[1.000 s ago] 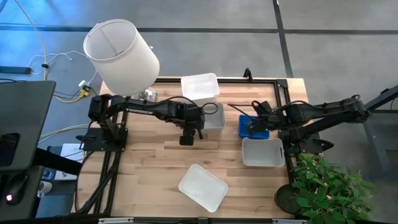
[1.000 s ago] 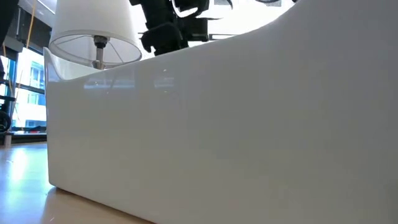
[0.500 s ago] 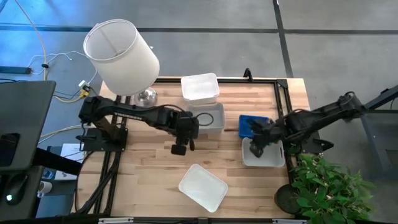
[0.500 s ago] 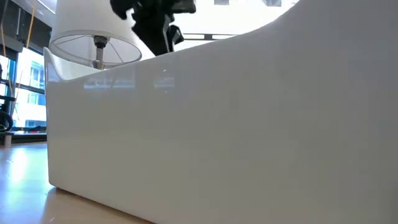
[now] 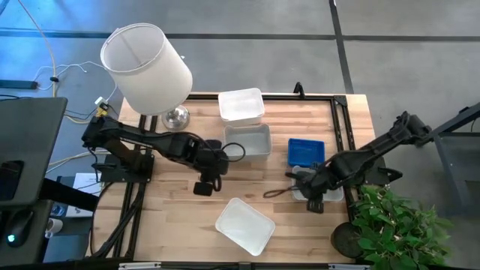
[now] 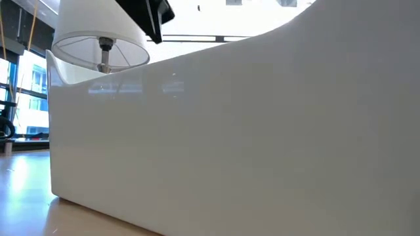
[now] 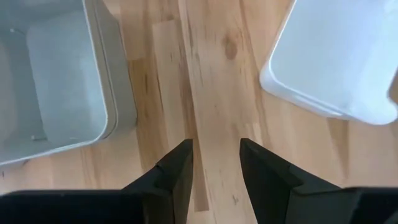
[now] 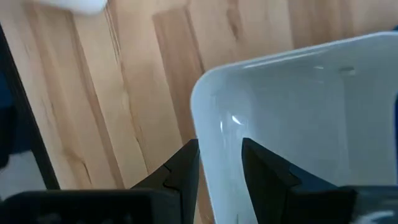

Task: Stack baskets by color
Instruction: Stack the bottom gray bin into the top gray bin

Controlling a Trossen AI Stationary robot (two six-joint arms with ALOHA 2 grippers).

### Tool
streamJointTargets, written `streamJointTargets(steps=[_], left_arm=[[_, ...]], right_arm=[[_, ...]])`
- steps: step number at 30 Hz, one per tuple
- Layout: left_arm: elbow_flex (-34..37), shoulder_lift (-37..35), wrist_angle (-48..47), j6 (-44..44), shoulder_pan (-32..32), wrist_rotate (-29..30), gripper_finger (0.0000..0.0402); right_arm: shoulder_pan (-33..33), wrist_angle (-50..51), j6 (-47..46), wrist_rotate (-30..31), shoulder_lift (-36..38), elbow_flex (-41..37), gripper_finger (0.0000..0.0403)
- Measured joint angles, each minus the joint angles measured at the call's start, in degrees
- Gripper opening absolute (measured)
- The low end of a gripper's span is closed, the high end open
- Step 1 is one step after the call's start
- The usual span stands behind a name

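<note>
From above, the left gripper [image 5: 204, 185] hangs over bare wood on the table [image 5: 172, 210]. A grey basket [image 5: 250, 140] sits just behind it, and a white basket [image 5: 244, 225] lies tilted near the front. Another white basket [image 5: 240, 105] sits at the back edge. The blue basket [image 5: 306, 151] is on the right side. The right gripper [image 5: 311, 196] is at the near white basket [image 5: 334, 191], just in front of the blue one.

Down low, one white basket wall [image 6: 249, 144] fills almost everything.

From the left wrist, the fingers [image 7: 177, 177] stand a little apart with only wood between them.

From the right wrist, the fingers [image 8: 186, 171] stand one on each side of a white basket rim [image 8: 205, 118]. I cannot tell if they squeeze it.
</note>
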State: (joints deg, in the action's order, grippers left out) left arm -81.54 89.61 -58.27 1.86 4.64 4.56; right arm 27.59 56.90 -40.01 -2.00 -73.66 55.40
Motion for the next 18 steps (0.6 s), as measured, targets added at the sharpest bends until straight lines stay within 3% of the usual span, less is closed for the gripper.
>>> streamJointTargets(steps=[18], left_arm=[[0.0, -4.67, -0.58, 3.97, 1.53, 0.59, 0.0117]], right_arm=[[6.29, 1.42, -1.54, 3.06, -7.64, 0.0, 0.0108]])
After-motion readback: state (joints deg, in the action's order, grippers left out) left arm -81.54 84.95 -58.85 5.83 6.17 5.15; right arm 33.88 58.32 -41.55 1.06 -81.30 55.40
